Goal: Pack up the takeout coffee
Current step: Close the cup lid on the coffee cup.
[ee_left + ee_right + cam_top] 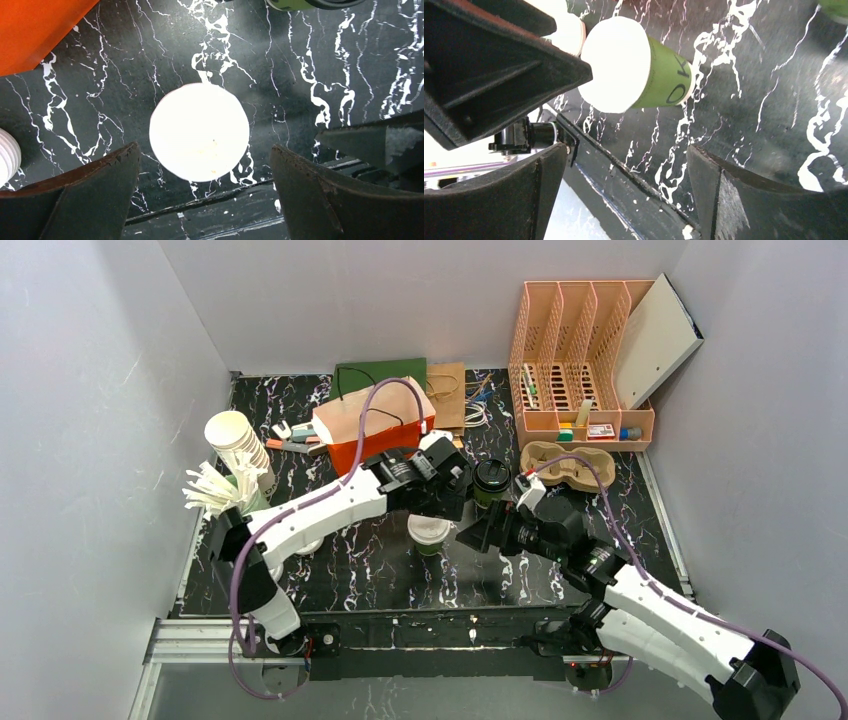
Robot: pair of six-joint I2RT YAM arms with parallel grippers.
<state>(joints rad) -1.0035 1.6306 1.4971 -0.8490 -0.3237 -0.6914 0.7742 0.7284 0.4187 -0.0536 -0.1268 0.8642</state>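
The takeout coffee (pixel 491 480), a dark green cup with a black lid, stands upright mid-table; only its edge shows in the left wrist view (pixel 305 4). A lidless green cup (pixel 429 532) with a cream inside (pixel 199 131) stands just left and nearer. My left gripper (pixel 447 502) hovers over the lidless cup, open (pixel 205 150), with nothing between its fingers. My right gripper (pixel 477 536) is beside that cup (pixel 639 65) on its right, open (pixel 626 150) and empty, just in front of the lidded cup.
An orange bag (pixel 372 425) and a brown paper bag (pixel 447 395) lie at the back. A cardboard cup carrier (pixel 570 465) sits right of the lidded cup, with an orange file rack (pixel 580 350) behind it. A stack of white paper cups (pixel 238 445) stands at the left.
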